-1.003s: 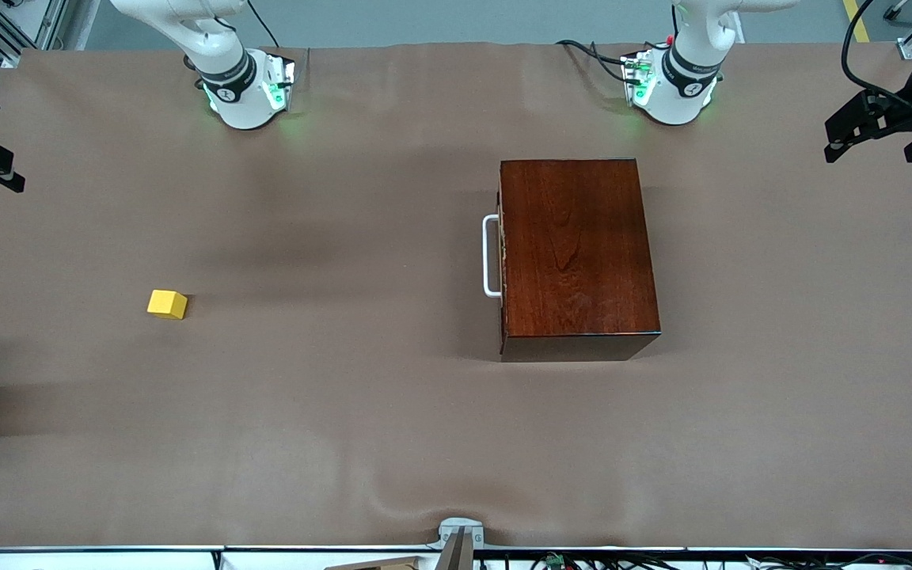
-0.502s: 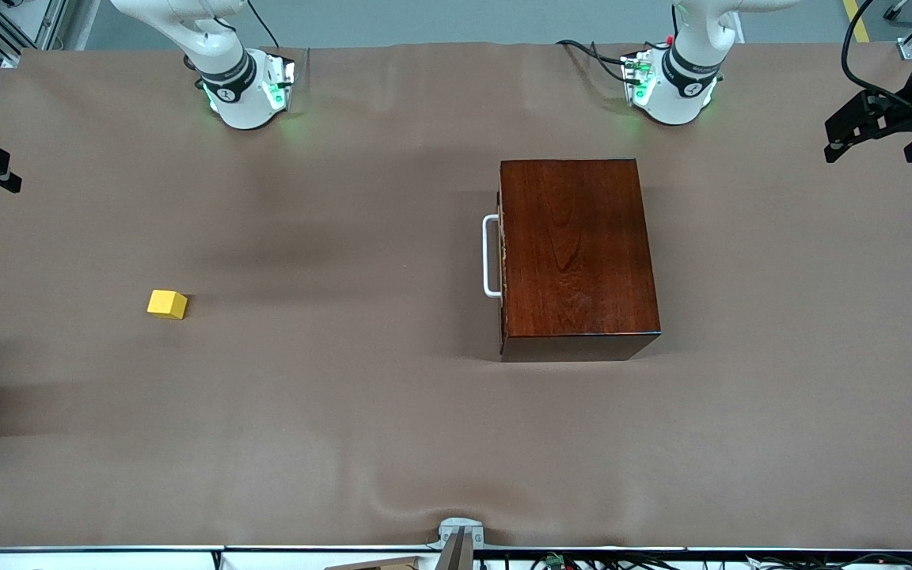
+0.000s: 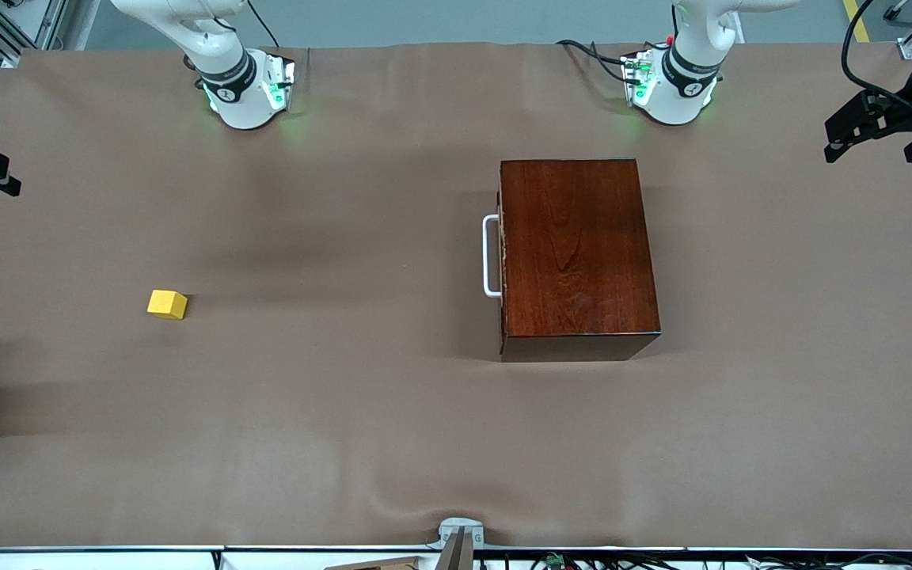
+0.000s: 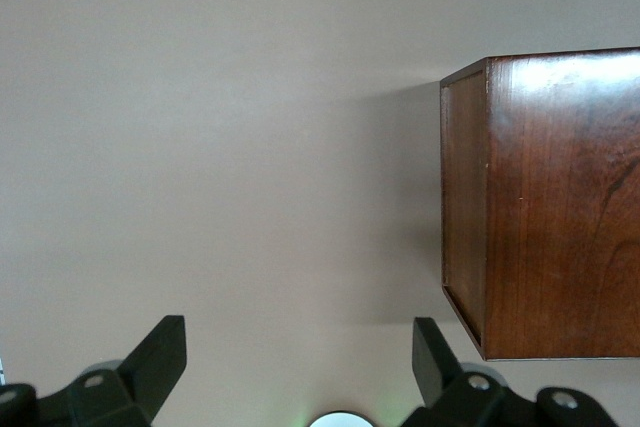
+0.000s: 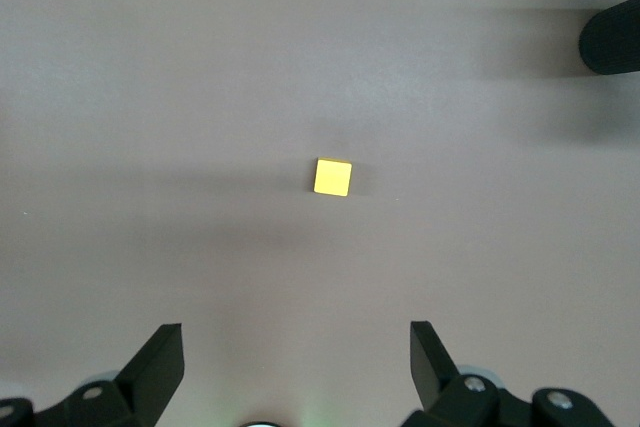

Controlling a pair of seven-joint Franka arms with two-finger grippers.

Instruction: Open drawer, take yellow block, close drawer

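resting apart: yellow block [image 3: 167, 304], drawer [image 3: 501, 255] closed.

- Front view sits high up across the table, looking down at the whole brown table cover [image 3: 393, 412], with both arm bases along the top edge of the picture.
- Left wrist view looks straight down from well above the cloth, catching one end of the dark wooden box [image 4: 545, 202] with its own gripper fingers [image 4: 150, 362] poking in at the frame edge.
- Right wrist view also looks straight down from up high, with the yellow block [image 5: 333, 177] sitting near the middle.
- Front view shares the wooden box [image 3: 575, 257] with the left wrist view and the yellow block [image 3: 167, 304] with the right wrist one.
- The two wrist views don't overlap at all.
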